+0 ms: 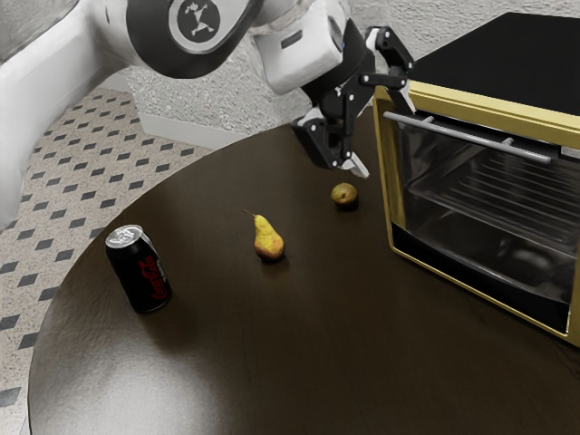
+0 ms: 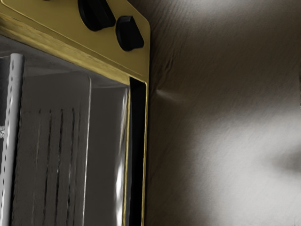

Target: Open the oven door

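from the exterior view's left: soda can, yellow pear, small brown fruit, all on the table — leave them be. next, your gripper, fingers wide apart, nothing between them, by the near top corner of the oven. can't tell if a fingertip touches. then the oven door, at the exterior view's right, looks shut, handle bar along its top edge. door's likely stiffish on a bottom hinge, glass maybe fragile, bar smooth and a bit slippery — take the bar near its middle, one finger behind, then pull out and down in an arc. don't press the pane.
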### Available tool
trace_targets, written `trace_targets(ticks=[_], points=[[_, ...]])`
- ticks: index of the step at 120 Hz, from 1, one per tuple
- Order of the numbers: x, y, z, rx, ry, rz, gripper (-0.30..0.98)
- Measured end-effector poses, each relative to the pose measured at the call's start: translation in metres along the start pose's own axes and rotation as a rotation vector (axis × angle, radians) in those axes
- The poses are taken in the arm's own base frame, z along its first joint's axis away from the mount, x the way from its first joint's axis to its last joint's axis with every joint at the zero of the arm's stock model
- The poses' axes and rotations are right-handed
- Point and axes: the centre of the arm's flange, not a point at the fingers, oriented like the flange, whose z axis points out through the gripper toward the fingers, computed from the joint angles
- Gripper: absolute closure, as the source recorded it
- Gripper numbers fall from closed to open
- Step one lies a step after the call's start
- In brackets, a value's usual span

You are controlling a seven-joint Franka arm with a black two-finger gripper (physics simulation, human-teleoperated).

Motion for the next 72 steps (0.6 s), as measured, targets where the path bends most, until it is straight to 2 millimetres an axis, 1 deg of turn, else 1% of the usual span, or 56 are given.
trace_targets(ticks=[8, 13, 22, 29, 51, 72], points=[[-0.007, -0.005, 0.022, -0.024, 0.006, 0.02, 0.0], [-0.009, -0.009, 0.029, -0.026, 0.012, 0.032, 0.0], [-0.014, -0.021, 0.049, -0.023, 0.043, 0.05, 0.0], [-0.014, -0.027, 0.059, -0.015, 0.061, 0.066, 0.0], [-0.003, -0.041, 0.072, 0.023, 0.103, 0.124, 0.0], [-0.01, -0.047, 0.087, 0.033, 0.106, 0.144, 0.0]])
